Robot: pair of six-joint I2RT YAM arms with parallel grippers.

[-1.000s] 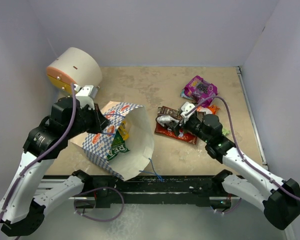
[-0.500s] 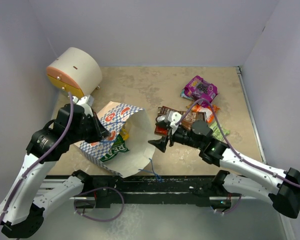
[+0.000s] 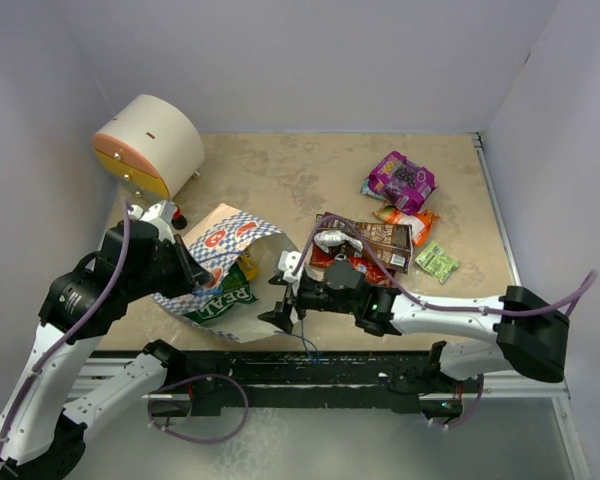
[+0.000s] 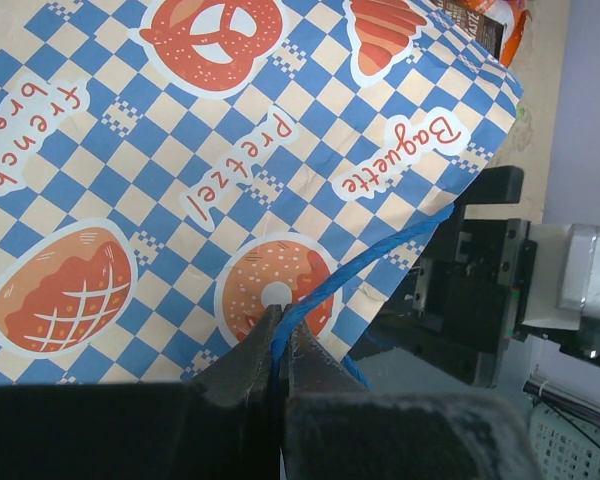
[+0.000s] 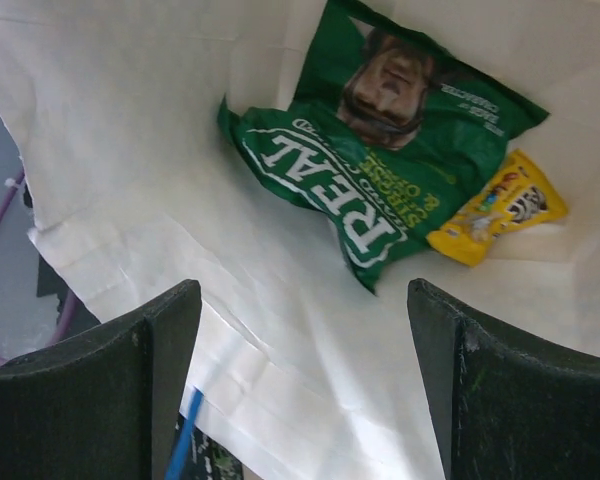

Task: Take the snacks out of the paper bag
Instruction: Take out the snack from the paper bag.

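- Blue cord handle [image 4: 380,250] of the white paper bag [image 4: 180,150], pinched tight between the closed fingers of my left gripper [image 4: 277,340]. The bag's blue-chequered side, printed with a pretzel and "Baguette", spreads just beyond my fingertips.
- My right gripper [image 5: 300,310] sits at the bag's mouth, jaws spread wide with nothing between them. The cream lining lies directly below and ahead of both fingers.
- Deeper inside, ahead of my right fingers and apart from them, a large green bag [image 5: 380,180] lettered "REAL" lies flat. A small yellow packet [image 5: 495,208] touches its right-hand edge.
- Behind my right hand, beside the forearm, other snacks lie out on the tan table [image 3: 300,180]. A brown packet [image 3: 375,238] rests over a red packet [image 3: 372,266].
- Further back from that hand are an orange packet [image 3: 408,217] and a light-green packet [image 3: 436,261]. A purple pouch [image 3: 401,178] lies farthest of all.
- Beyond my left hand, a cream cylinder [image 3: 150,145] with an orange end lies on its side, apart from the bag.
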